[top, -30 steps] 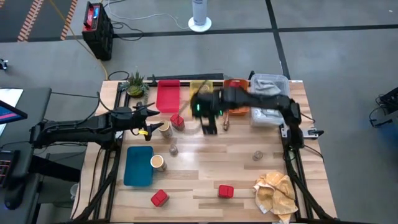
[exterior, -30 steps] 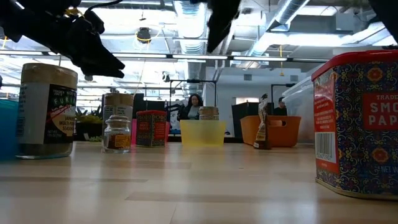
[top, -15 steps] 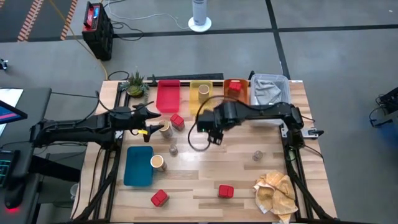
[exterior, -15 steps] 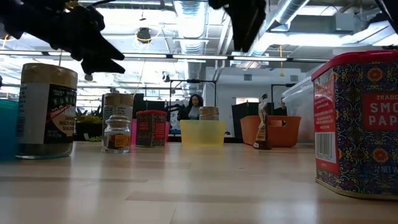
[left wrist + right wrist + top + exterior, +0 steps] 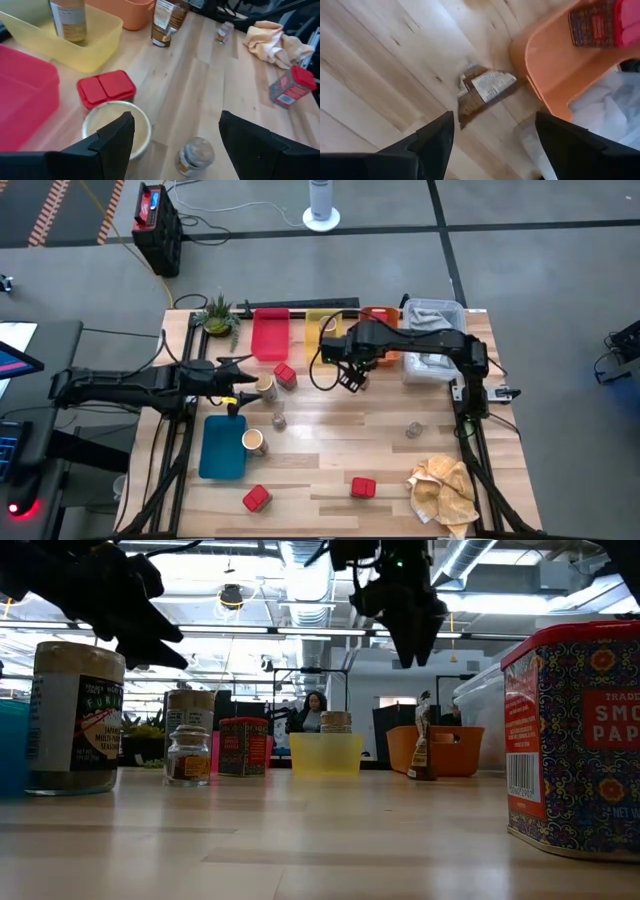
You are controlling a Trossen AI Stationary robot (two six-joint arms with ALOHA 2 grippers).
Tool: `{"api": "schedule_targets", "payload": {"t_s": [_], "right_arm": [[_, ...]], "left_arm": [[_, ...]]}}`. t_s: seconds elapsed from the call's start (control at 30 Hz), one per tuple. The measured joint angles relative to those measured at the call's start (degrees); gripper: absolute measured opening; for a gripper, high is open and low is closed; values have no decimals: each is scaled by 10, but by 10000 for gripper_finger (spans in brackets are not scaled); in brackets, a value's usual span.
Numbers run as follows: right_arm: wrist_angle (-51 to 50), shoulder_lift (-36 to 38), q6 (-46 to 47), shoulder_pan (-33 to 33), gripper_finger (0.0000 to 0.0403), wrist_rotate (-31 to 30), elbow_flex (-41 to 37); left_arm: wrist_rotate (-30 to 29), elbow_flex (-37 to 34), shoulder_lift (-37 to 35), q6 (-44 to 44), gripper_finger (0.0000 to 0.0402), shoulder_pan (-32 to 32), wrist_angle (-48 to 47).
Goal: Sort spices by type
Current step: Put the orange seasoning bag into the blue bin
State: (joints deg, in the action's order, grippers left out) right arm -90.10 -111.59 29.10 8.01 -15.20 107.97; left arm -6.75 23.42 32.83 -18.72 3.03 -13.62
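Table: pale wooden tabletop (image 5: 330,450), carried everything listed below.
Left arm: reached in from the table's left side; left gripper (image 5: 243,383) hovered over the left-centre, fingers (image 5: 114,141) spread wide, nothing clamped.
Right arm: stretched from the right side toward the rear middle; right gripper (image 5: 352,377) hung just in front of the trays, fingers (image 5: 436,140) parted, nothing between them.
Bin: clear plastic bin (image 5: 435,318) stood at the rear right corner.
Trays: flat red tray (image 5: 270,337), yellow tray (image 5: 318,328) and orange tray (image 5: 383,320) lined the rear edge; blue tray (image 5: 222,448) lay at the front left.
Cloth: crumpled beige cloth (image 5: 442,486) sat at the front right.
Packet: brown labelled packet (image 5: 482,92) stood just beside the orange tray, below the right gripper.
Red tins: red boxy tin (image 5: 285,375) stood near the red tray, close to the left gripper; two more red tins (image 5: 257,499) (image 5: 362,486) sat along the front edge; another tin (image 5: 595,22) rested inside the orange tray.
Cylinders: tan-lidded cylinder (image 5: 117,125) sat under the left gripper, touching the red boxy tin's side; second tan cylinder (image 5: 254,442) stood just beside the blue tray; a further labelled cylinder (image 5: 67,20) stood in the yellow tray.
Jars: small brownish glass jar (image 5: 279,420) stood mid-table, near the left gripper; second glass jar (image 5: 413,429) stood well apart, to the right.
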Motion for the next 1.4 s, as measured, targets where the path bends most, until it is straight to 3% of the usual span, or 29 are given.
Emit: {"api": "schedule_targets", "payload": {"t_s": [0.33, 0.87, 1.4], "right_arm": [[1, 0, -12, 20, 311, 1, -58], [48, 0, -26, 25, 287, 36, -89], [31, 0, -6, -5, 279, 15, -63]], "left_arm": [[-79, 0, 0, -21, 279, -71, -11], [-88, 0, 0, -29, 279, -79, -25], [-117, 0, 0, -14, 279, -79, -23]]}}
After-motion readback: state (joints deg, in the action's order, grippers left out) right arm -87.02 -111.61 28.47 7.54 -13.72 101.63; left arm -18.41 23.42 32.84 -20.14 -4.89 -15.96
